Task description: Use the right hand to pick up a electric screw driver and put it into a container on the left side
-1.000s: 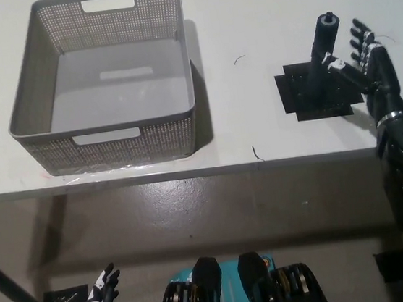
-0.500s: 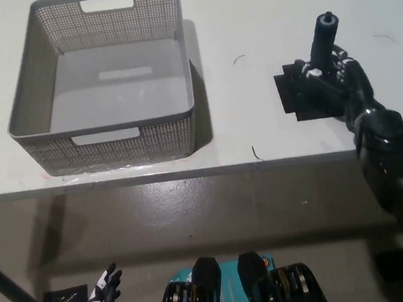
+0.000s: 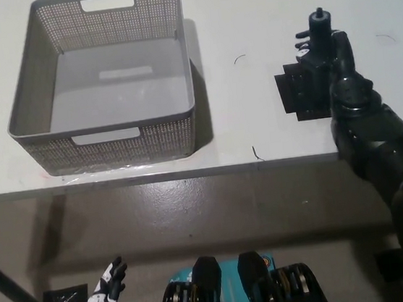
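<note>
A black electric screwdriver (image 3: 318,30) stands upright at the right of the white table, over a black mat (image 3: 303,93). My black right hand (image 3: 327,53) is wrapped around its body, with only the tip showing above the fingers. A grey perforated basket (image 3: 105,136) with nothing in it sits at the table's left. My white left hand (image 3: 106,300) hangs low at the bottom left, below the table, fingers apart and holding nothing.
The table's front edge (image 3: 189,173) runs across the middle of the picture, with grey floor below it. Two small dark wire scraps (image 3: 258,154) lie on the table between the basket and the mat.
My right hand has swung in from the screwdriver's right side and closed around it. The screwdriver now stands a little higher in the picture. The left hand has barely shifted.
</note>
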You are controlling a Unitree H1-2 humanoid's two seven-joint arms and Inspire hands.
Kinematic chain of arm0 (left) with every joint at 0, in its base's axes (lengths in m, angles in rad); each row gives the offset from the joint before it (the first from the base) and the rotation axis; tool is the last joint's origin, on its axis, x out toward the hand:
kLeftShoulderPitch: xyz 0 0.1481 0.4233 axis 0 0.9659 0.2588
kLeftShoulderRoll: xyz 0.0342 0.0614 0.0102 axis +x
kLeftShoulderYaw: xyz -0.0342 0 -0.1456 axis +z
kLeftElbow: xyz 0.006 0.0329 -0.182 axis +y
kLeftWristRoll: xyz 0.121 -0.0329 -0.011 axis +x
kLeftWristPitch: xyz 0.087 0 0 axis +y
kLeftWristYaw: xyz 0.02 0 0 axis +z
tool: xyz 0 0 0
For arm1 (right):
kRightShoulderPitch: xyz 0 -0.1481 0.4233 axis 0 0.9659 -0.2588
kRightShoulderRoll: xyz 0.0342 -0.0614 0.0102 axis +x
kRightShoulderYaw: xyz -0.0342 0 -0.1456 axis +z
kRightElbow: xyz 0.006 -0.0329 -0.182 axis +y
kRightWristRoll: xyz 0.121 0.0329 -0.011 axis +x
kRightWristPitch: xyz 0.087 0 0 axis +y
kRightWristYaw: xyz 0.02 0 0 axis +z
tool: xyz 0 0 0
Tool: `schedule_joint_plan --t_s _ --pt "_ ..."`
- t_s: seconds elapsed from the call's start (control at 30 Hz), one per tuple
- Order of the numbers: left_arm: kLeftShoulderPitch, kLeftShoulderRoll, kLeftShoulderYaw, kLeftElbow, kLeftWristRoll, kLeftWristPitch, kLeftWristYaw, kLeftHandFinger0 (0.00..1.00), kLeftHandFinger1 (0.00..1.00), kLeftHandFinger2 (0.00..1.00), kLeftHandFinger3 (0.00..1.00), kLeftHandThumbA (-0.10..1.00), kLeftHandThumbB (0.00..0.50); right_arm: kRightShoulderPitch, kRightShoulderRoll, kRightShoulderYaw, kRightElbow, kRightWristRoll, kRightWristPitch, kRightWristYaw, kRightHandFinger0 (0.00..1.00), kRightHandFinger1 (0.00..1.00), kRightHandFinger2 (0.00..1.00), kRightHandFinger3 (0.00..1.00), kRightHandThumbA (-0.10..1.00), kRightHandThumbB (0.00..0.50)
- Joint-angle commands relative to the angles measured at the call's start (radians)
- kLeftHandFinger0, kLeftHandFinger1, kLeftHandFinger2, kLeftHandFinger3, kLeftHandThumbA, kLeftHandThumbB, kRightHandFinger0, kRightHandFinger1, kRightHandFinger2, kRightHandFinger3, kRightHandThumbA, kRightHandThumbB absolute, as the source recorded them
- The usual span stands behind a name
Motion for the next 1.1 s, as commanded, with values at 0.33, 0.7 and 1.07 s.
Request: schedule_joint_plan --t_s 0.33,0.7,1.07 --pt "-0.015 0.022 0.003 -0.029 0.014 0.000 0.002 1.00 1.00 1.00 1.00 1.00 0.235 -0.121 -0.005 0.033 -0.046 -0.032 -0.091 -0.175 0.00 0.13 0.60 0.66 -0.10 0.153" --pt "-0.012 0.020 0.005 -0.021 0.013 -0.001 0.003 1.00 1.00 1.00 1.00 1.00 0.204 -0.208 0.051 0.076 -0.155 -0.054 -0.109 -0.166 0.00 0.12 0.65 0.69 -0.10 0.134" --pt "0.001 0.018 0.004 -0.020 0.002 0.000 -0.005 1.00 1.00 1.00 1.00 1.00 0.221 -0.260 0.152 0.104 -0.280 -0.069 -0.059 -0.166 0.00 0.15 0.66 0.73 -0.10 0.129"
